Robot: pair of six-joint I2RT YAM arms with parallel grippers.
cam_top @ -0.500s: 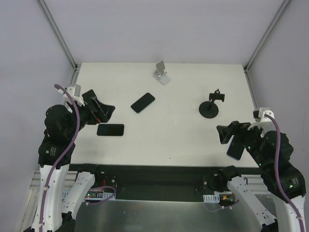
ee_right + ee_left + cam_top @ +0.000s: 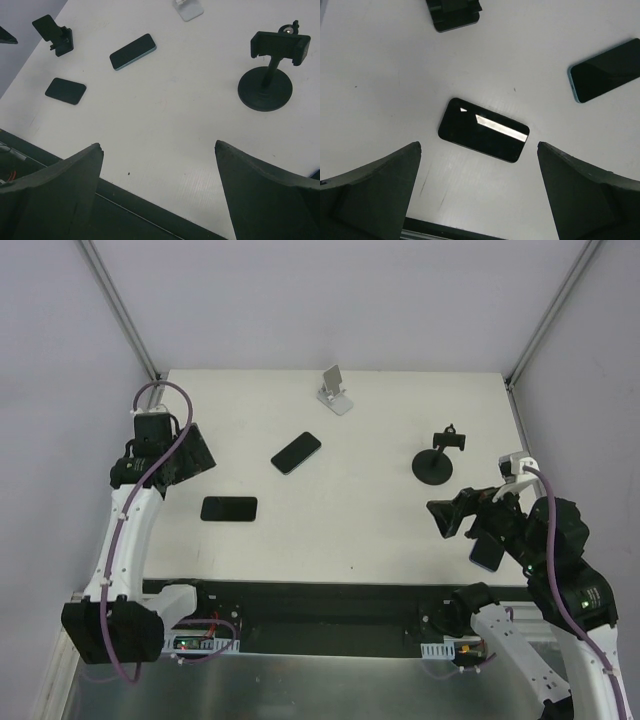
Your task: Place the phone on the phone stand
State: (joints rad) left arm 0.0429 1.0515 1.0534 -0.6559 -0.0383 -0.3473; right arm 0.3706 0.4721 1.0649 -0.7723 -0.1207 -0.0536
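Left wrist view: jaws spread over a black phone, nothing grasped

Left jaws stand released, wide apart and empty. A black phone (image 2: pixel 483 130) lies flat on the white counter (image 2: pixel 380 65) below them, framed in the gap between them and touched by neither. Beyond it and to one side lies a blue-edged phone (image 2: pixel 605 76), also flat. A small black stand (image 2: pixel 454 12) sits further out, straight ahead of the jaws and apart from both phones.

Right jaws are likewise released and empty, raised above the counter's near right corner. Ahead of them, near their right side, stands a black clamp stand (image 2: pixel 267 75) on a round base, with nothing in its clamp. A white stand (image 2: pixel 188 7) sits farther from them, near the back edge, and it too is bare.

No phone is on any stand.

The counter is plain white with a few small specks, and a dark strip runs along its near edge. Pale grey walls close it in, with metal posts (image 2: pixel 120 315) at the back corners.

The left arm (image 2: pixel 125 530) rises steeply from its base, with its wrist bent over the counter's left side and a purple cable (image 2: pixel 165 390) looping over it. The right arm (image 2: pixel 555 540) leans inward, its jaws aimed across the counter.
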